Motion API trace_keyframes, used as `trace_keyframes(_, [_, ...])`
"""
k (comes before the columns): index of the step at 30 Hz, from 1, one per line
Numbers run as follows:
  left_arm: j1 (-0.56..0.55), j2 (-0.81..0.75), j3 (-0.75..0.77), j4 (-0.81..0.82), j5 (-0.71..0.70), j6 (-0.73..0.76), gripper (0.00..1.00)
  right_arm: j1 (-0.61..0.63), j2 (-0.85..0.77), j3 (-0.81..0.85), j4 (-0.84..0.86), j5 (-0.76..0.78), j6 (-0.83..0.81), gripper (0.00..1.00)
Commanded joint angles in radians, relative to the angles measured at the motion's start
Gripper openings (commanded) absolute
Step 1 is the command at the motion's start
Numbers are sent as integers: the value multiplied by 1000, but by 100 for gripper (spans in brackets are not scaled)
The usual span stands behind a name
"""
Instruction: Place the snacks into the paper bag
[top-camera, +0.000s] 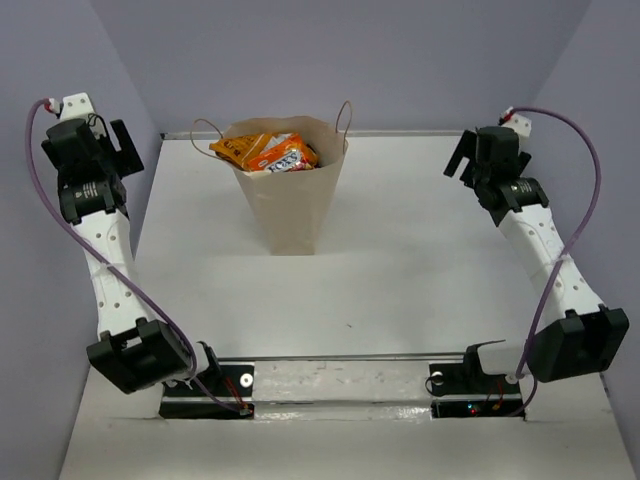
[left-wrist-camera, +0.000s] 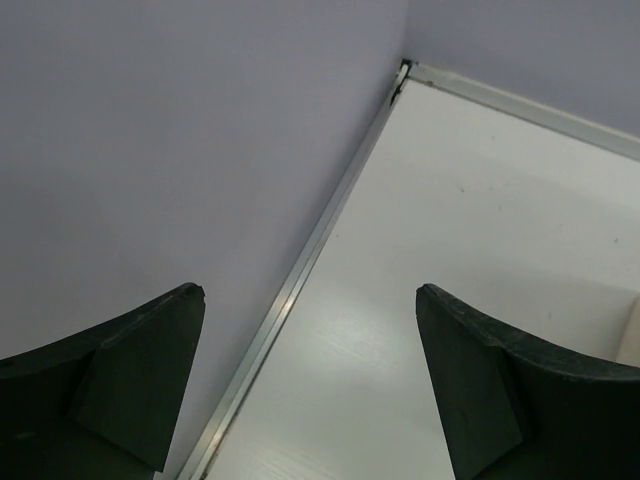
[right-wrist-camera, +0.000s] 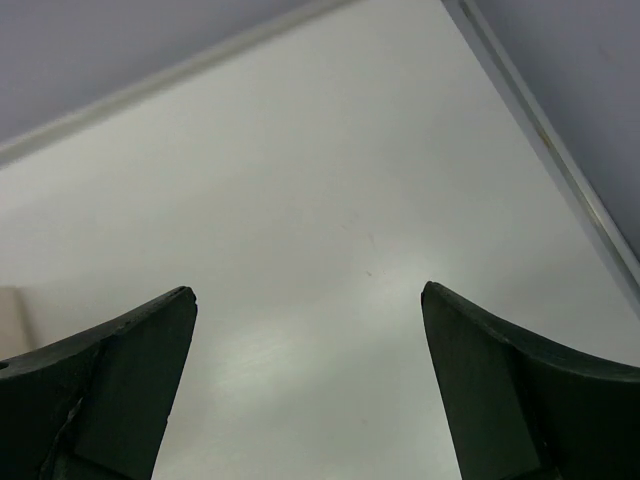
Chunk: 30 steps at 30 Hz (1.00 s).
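The tan paper bag (top-camera: 290, 195) stands upright at the back middle of the table, its cord handles sticking out at both sides. An orange packet (top-camera: 240, 150) and a red-orange packet (top-camera: 285, 155) lie in its open mouth, poking above the rim. The teal, dark brown and purple packets are hidden or out of view. My left gripper (top-camera: 122, 148) is open and empty at the far left by the wall, also in its wrist view (left-wrist-camera: 310, 295). My right gripper (top-camera: 462, 160) is open and empty at the far right, also in its wrist view (right-wrist-camera: 308, 292).
The white table (top-camera: 400, 270) is walled by purple panels on the left, back and right. A metal strip (left-wrist-camera: 300, 275) runs along the left wall's foot, right under the left gripper. The arm bases sit on a rail (top-camera: 340, 385) at the near edge.
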Motion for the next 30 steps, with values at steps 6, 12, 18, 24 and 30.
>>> trace_keyframes(6, [42, -111, -416, 111, -35, 91, 99, -87, -20, -373, 62, -34, 156, 100])
trace_keyframes(12, [46, -76, -604, 189, 26, 94, 99, -87, -53, -510, 202, -2, 283, 100])
trace_keyframes(18, [26, -37, -644, 206, -6, 135, 99, -87, -13, -503, 193, -9, 270, 100])
trace_keyframes(24, [13, -59, -661, 214, -3, 143, 99, -87, -20, -515, 246, -63, 204, 100])
trace_keyframes(30, [13, -66, -677, 212, 29, 154, 99, -87, -23, -512, 251, -81, 153, 100])
